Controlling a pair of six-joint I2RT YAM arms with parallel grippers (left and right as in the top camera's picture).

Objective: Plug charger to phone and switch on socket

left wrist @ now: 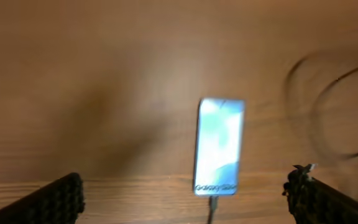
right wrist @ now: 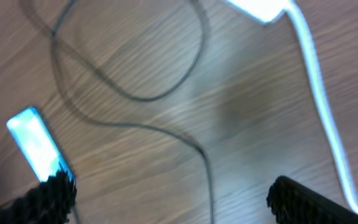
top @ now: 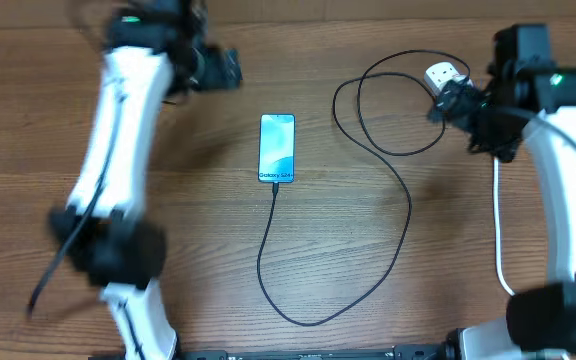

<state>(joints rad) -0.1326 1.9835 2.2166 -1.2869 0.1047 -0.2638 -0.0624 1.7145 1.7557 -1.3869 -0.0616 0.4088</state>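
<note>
The phone lies flat mid-table, its blue-teal screen up. The charger's black cable appears joined to the phone's near end. It loops toward the front edge, then runs back in coils to the white socket at the far right. My left gripper is open and empty, raised at the far left of the phone. My right gripper is open and empty raised high above the table near the socket. The right wrist view shows the socket's corner, the cable and the phone.
The socket's thick white cord runs down the right side toward the front edge, and it also shows in the right wrist view. The wooden table carries nothing else in view. Both wrist views are blurred.
</note>
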